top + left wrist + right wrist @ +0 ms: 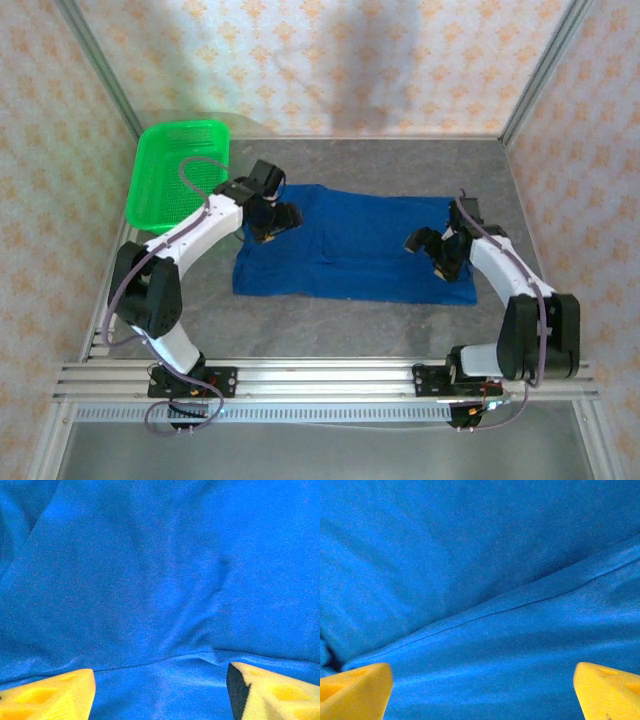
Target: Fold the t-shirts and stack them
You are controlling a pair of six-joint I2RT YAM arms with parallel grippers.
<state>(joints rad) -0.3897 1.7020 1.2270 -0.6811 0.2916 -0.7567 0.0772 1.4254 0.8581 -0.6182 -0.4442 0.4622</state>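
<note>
Overhead, the shirt point(350, 245) lies flat as a wide blue rectangle on the table point(400, 320), right of the basket point(180, 170). The left gripper point(278, 218) sits over its left end, the right gripper point(428, 245) over its right end.

Left wrist: 2 yellow fingers point(55, 695) stand spread, with nothing between them but cloth and a hem line point(150, 662).

Right wrist: 2 fingers point(355, 690) spread wide above a long seam point(510, 609).

Risk: either gripper may pinch just 1 layer, so a lift would peel the fold open. Uneven pulls from the 2 arms would skew or bunch the shirt.
</note>
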